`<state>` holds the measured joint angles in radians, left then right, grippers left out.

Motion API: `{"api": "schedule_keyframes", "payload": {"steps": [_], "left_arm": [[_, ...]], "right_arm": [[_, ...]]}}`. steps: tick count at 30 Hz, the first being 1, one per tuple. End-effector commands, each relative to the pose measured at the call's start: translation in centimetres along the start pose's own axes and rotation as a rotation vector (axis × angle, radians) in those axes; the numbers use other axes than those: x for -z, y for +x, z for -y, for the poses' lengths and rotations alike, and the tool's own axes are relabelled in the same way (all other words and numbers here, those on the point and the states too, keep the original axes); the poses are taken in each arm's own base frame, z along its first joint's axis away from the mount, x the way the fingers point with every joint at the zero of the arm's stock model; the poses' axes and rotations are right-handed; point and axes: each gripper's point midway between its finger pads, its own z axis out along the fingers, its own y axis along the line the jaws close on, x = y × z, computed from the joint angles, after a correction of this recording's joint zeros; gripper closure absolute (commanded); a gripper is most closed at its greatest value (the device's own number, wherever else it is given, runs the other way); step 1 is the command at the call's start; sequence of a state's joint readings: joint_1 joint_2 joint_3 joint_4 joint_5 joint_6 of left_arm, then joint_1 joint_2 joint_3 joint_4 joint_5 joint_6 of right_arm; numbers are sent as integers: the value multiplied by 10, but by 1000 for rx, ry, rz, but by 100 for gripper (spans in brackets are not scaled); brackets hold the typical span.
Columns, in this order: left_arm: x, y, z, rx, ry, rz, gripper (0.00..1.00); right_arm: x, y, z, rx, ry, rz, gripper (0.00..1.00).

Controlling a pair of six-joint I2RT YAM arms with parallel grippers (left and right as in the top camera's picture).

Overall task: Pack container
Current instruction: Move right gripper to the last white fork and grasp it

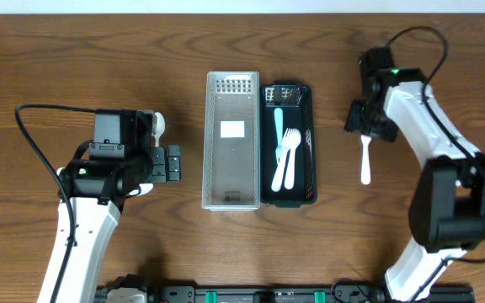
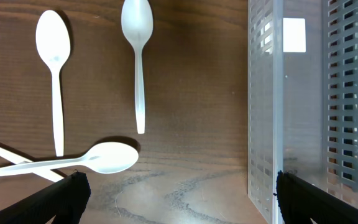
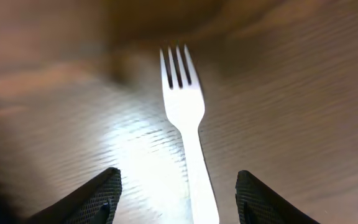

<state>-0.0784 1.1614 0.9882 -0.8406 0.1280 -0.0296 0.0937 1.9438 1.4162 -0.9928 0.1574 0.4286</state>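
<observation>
Right gripper (image 3: 178,190): jaws parted, nothing held. The fork (image 3: 183,106) lies flat on the table (image 1: 57,50) between the fingers, handle toward the camera, a bit off-centre. Looks like a fork pickup: centre on the handle, descend until the pads straddle it, close, then lift level.

Left gripper (image 2: 182,196): spread wide, empty, over loose spoons (image 2: 138,68) beside the clear bin (image 1: 234,168).

Further in, the black container (image 1: 312,168) sits mid-table against the clear bin, with cutlery (image 1: 285,156) already inside. I'd lay the fork in lengthwise.
</observation>
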Motion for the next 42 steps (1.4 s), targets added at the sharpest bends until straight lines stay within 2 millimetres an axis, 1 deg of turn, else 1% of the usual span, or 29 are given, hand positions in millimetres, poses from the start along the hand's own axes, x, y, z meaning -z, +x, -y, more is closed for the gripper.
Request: {"api": "schedule_keyframes", "payload": {"steps": [1,4,10,13,17,25,31,35,41,42], "left_arm": [[4,-5,0,6,2,14,2],[4,-5,0,6,2,14,2],[4,-5,0,6,2,13,2],[4,-5,0,6,2,14,2],[4,-5,0,6,2,13,2],[4,-5,0,6,2,13,2],[4,-5,0,6,3,13,2],[4,-5,0,6,3,13,2],[4,-5,0,6,3,14,2],[4,-5,0,6,3,13,2]], "right_arm": [[-20,5,11,36,30,-43,38],[-29,8,14,41,40,-70,39],[-35,3,21,40,35,-68,40],[-40,5,23,25,11,-78,40],[-51,13,20,23,-40,-101,41],[-67,27,21,23,-43,-115,41],[-69,30,22,25,-41,-121,50],[-69,30,22,25,-41,-122,66],[-69,30,22,25,-41,-121,68],[-69,30,22,25,-41,-121,70]]}}
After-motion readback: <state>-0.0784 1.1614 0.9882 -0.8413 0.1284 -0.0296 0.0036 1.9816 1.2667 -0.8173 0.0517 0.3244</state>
